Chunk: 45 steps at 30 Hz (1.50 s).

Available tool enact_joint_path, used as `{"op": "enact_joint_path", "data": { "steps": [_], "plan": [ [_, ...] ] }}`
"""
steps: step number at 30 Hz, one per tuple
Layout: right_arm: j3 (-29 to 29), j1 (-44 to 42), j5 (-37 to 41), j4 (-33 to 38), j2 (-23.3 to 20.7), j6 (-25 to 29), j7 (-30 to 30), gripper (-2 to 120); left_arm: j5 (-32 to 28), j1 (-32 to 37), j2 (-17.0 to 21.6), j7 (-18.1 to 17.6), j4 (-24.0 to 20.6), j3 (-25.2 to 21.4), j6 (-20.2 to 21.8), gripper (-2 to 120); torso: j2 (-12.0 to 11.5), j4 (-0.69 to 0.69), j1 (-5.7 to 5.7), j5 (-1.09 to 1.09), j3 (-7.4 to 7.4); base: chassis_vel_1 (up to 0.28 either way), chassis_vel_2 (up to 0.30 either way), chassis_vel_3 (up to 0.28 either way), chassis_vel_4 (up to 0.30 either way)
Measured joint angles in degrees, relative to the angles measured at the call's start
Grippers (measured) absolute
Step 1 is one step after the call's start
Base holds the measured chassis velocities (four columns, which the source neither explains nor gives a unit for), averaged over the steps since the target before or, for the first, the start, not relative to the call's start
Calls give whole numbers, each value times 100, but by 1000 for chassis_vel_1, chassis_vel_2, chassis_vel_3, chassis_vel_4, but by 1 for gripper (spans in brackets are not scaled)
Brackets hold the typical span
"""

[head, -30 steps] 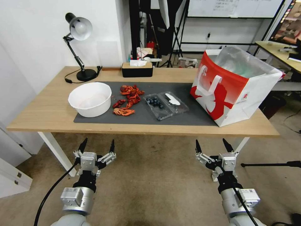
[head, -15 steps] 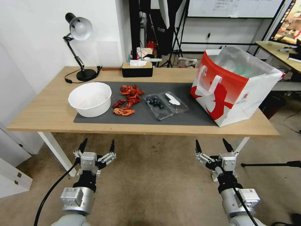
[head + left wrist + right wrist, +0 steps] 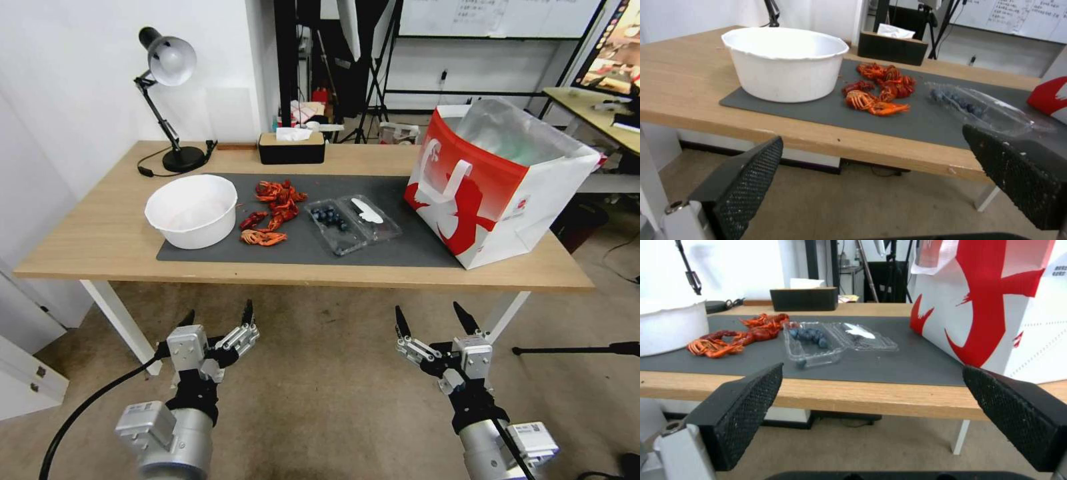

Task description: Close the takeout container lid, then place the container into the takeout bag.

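The takeout container lies open on the grey mat, with dark blueberries in its clear base. Its lid is folded flat toward the bag, white sticker up. The right wrist view shows the container and lid just past the table's front edge. The left wrist view shows the container beside the crayfish. The red-and-white takeout bag stands open at the table's right end. My left gripper and right gripper both hang open, empty, above table height and in front of the table.
On the mat's left stands a round white bowl, with a pile of red crayfish between it and the container. A black tissue box and a desk lamp stand at the back. The table's front edge lies ahead of both grippers.
Both grippers have shifted inward toward the middle and sit a little lower in the head view. Nothing on the table has moved.
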Motion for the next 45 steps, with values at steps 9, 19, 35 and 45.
{"op": "enact_joint_path", "data": {
  "steps": [9, 19, 35, 45],
  "plan": [
    [59, 7, 13, -16, -6, 45, 33, 100, 62, 26, 13, 22, 9, -22, 22, 100, 0, 0, 0, 0, 0, 0, 0, 0, 0],
    [122, 98, 224, -85, -142, 64, 216, 100, 67, -242, 207, 179, 266, -155, -70, 100, 0, -1, 0, -1, 0, 0, 0, 0, 0],
    [171, 1519, 3820, -397, -683, -808, 577, 100, -178, -608, 505, 606, 740, -303, -80, 100, 0, 1, 0, 1, 0, 0, 0, 0, 0],
    [11, 2890, 5770, -1362, -1473, -1045, 1085, 100, -51, -558, 350, 621, 837, -379, -244, 100, -1, 0, 0, 2, 1, 0, 0, 0, 0]
  ]
}}
